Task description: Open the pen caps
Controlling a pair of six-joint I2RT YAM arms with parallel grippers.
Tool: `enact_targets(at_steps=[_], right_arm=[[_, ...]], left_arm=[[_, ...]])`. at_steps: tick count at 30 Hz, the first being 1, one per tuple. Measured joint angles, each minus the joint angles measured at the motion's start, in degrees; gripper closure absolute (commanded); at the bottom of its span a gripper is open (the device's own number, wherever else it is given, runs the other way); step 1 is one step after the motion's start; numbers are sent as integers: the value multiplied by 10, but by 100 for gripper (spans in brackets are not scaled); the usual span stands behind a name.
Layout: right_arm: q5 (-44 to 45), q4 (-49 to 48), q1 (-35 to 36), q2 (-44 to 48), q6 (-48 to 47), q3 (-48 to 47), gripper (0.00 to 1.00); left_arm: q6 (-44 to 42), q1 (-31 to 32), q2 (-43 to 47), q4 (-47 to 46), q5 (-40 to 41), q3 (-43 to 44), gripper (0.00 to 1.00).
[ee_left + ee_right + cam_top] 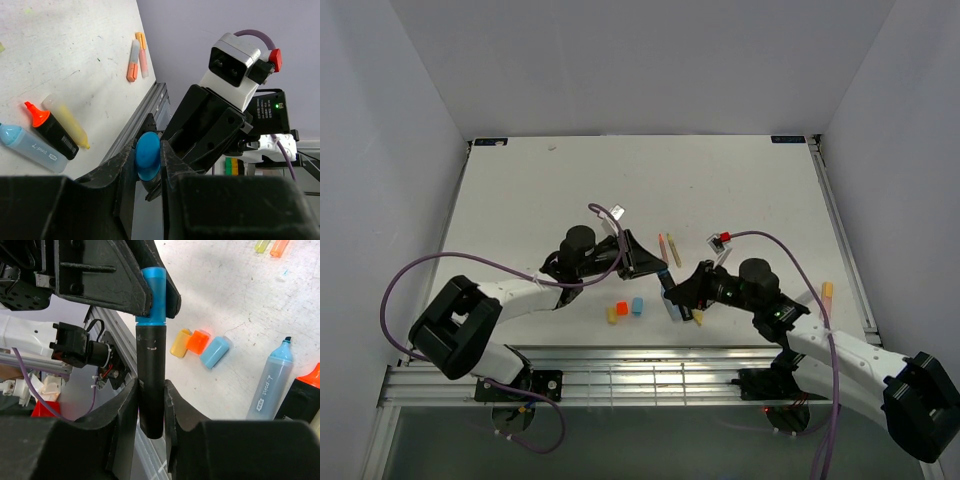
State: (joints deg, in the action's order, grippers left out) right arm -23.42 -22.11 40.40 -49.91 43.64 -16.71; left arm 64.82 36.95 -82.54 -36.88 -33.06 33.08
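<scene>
A black-barrelled pen (151, 375) hangs above the table between both grippers. My right gripper (151, 392) is shut on the barrel's lower end. The pen's blue cap (154, 292) sits on the barrel's other end, and my left gripper (148, 160) is shut on that blue cap (148, 156). In the top view the left gripper (645, 262) and the right gripper (678, 292) meet near the table's front middle. Three loose pen caps lie together on the table: yellow (180, 342), orange (199, 341) and light blue (215, 351).
Uncapped markers lie by the right gripper: a pale blue one (275, 385), a black one with an orange tip (50, 131) and a yellow one (67, 122). Two thin pens (669, 247) lie further back. An orange-yellow marker (827, 292) rests near the right edge. The metal rail (620, 375) runs along the front.
</scene>
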Motion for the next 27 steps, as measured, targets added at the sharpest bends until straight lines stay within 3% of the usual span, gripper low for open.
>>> enact_targets(at_steps=[4,9,15,20,27], right_arm=[[22,-7,25,-8,10,3,92],[-33,67,80,-8,16,51,92],[-37,116,85,16,19,61,92],[-23,139,85,37,7,55,92],[14,186,78,38,-7,39,92]], left_arm=[[6,-7,0,-6,16,-9,100],[8,-99,-2,-51,147,6,100],[5,-105,-8,-70,175,16,100],[-14,-106,-16,-92,136,14,100],[6,-135,-42,-229,-13,-53,100]])
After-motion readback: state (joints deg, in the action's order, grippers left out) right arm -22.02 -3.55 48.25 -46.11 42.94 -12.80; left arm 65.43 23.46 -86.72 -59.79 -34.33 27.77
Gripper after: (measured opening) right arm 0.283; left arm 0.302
